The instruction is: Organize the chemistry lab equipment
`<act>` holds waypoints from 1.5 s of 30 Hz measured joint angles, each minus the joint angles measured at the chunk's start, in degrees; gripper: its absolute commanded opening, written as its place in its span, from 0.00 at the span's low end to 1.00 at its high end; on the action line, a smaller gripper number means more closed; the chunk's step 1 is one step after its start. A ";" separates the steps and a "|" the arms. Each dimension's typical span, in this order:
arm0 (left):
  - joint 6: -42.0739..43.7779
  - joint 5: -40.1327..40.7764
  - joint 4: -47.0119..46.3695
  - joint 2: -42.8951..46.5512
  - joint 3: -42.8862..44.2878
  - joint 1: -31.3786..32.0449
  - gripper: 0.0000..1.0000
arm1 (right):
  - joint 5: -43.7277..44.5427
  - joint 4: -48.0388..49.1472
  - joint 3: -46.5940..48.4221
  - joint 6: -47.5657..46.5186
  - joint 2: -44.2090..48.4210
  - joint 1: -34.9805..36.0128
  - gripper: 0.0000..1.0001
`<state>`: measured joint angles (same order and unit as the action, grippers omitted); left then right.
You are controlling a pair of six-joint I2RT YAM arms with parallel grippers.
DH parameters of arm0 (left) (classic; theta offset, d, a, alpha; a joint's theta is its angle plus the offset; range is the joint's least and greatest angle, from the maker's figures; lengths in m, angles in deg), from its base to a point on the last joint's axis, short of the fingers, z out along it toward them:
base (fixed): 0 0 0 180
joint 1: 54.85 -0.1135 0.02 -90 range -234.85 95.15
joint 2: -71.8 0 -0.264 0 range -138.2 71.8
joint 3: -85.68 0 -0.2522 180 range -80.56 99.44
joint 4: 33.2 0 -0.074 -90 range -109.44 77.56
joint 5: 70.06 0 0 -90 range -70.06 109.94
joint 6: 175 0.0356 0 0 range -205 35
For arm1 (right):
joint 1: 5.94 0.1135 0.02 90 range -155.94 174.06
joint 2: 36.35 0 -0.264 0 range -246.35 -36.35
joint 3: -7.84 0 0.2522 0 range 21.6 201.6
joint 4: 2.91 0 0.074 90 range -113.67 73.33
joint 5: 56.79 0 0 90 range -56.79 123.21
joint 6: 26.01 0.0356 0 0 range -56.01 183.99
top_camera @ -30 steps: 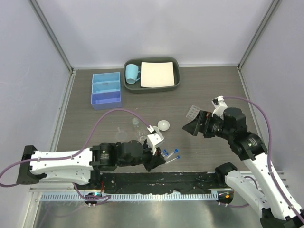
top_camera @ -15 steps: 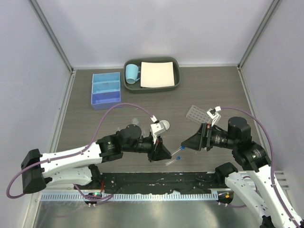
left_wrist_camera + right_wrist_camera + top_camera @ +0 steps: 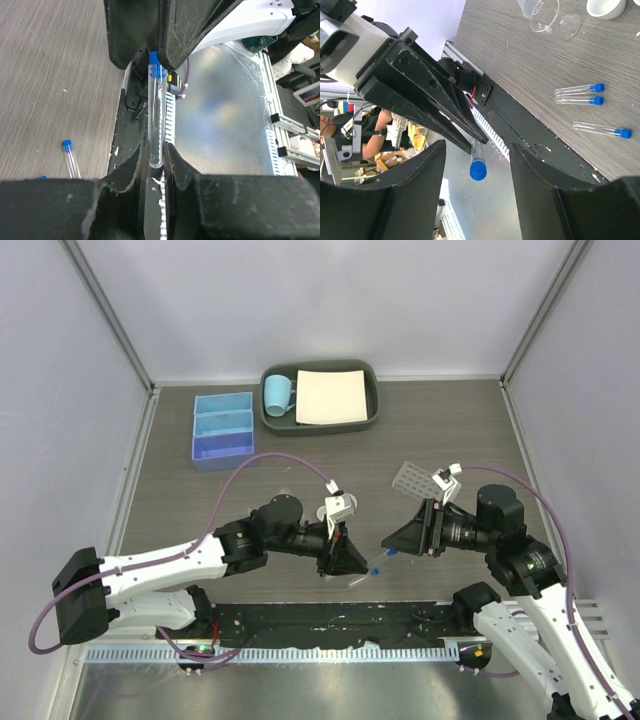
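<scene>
- Grey wood-grain table (image 3: 450, 430) between pale walls, with two robot arms meeting above its near edge.
- Clenched on the rounded end of a tube (image 3: 156, 115), the left gripper (image 3: 155, 150) holds it clear of the table, blue cap pointing at the other arm.
- Spread wide, the right gripper (image 3: 478, 145) has a finger on either side of that cap; its own wrist view shows a gap on both sides.
- Three loose tubes (image 3: 578, 100) lie flat near the table's front edge, two side by side and the third just apart.
- Farther back, a white dish (image 3: 606, 6) sits near clear glassware (image 3: 543, 17).
- Just behind the right gripper sits the rack (image 3: 410, 478); the blue box (image 3: 222, 430) is well apart at back left.
- Against the back wall, a dark tray (image 3: 320, 427) holds a mug (image 3: 277, 392) and a white sheet (image 3: 331, 396).
</scene>
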<state>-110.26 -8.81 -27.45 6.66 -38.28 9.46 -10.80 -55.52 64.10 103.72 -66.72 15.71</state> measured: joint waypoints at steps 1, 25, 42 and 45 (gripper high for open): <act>0.00 -0.26 -0.33 0.00 0.00 -0.33 0.00 | -0.09 0.11 -0.02 0.09 0.00 0.00 0.56; -1.49 -6.36 -6.32 -5.42 0.00 -3.74 0.00 | -0.39 0.22 -0.15 1.36 0.02 -0.02 0.31; -1.97 -6.67 -5.03 -5.44 0.79 -5.33 0.88 | 2.43 -1.90 -0.72 -2.01 -2.21 0.00 0.04; -2.14 -4.70 -2.40 -4.04 2.23 -5.53 0.98 | 4.20 -3.06 -0.42 -3.54 -4.94 0.00 0.03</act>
<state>-112.40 -13.51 -29.85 2.61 -36.05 3.93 -6.61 -58.58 63.68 100.18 -71.66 15.71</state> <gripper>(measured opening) 0.881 0.203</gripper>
